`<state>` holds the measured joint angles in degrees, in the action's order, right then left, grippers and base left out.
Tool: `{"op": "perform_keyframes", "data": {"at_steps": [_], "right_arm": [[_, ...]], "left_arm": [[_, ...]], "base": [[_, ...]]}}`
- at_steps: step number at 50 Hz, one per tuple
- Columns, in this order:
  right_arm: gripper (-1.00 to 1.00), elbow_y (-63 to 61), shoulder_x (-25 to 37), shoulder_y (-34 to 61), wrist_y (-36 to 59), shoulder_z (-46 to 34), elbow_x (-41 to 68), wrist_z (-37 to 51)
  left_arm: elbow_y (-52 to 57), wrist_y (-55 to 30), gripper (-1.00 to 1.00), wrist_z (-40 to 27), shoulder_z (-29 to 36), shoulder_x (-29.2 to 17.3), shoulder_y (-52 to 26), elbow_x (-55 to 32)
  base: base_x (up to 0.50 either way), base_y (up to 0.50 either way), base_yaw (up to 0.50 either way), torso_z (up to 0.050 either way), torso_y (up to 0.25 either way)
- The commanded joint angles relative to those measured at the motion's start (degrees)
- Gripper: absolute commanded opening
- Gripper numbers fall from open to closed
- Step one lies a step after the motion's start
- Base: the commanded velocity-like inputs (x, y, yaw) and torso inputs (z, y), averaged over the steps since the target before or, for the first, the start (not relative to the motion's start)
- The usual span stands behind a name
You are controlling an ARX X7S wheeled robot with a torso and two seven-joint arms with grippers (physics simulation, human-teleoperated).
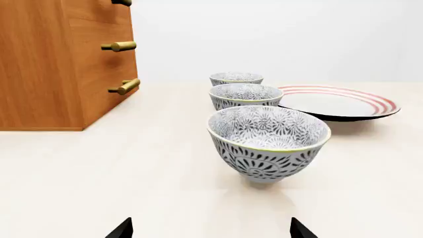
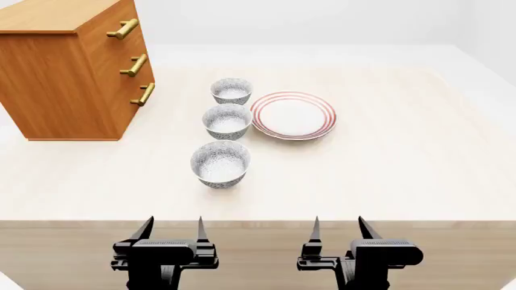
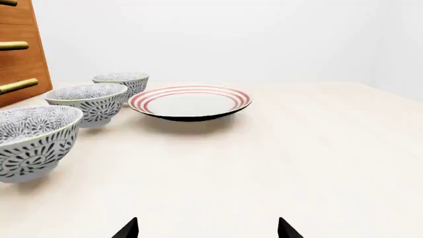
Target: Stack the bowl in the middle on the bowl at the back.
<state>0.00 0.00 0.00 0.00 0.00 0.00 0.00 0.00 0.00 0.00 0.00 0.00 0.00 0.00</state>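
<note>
Three patterned bowls stand in a row on the pale table. The bowl in the middle (image 2: 227, 121) (image 1: 245, 95) (image 3: 88, 102) sits between a near bowl (image 2: 220, 164) (image 1: 268, 142) (image 3: 29, 141) and the bowl at the back (image 2: 231, 91) (image 1: 236, 79) (image 3: 122, 82). All three stand upright and apart. My left gripper (image 2: 171, 226) (image 1: 210, 229) hangs open at the table's front edge, short of the near bowl. My right gripper (image 2: 338, 226) (image 3: 206, 228) is open too, further right, with nothing between its fingers.
A red-ringed white plate (image 2: 293, 115) (image 1: 338, 101) (image 3: 189, 102) lies just right of the middle bowl. A wooden drawer cabinet (image 2: 69, 66) (image 1: 63, 64) with brass handles stands at the back left. The table's front edge (image 2: 258, 221) runs just ahead of both grippers.
</note>
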Motion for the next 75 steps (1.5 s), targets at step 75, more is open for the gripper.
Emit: {"op": "perform_keyframes", "data": {"at_steps": [75], "right_arm": [[1.00, -4.90, 7.72, -1.11, 4.07, -4.96, 7.62, 9.10]], "left_arm": [[9.05, -17.26, 1.00, -3.14, 8.33, -7.42, -7.74, -12.67]], "base": [[0.08, 0.12, 0.00, 0.017, 0.000]]}}
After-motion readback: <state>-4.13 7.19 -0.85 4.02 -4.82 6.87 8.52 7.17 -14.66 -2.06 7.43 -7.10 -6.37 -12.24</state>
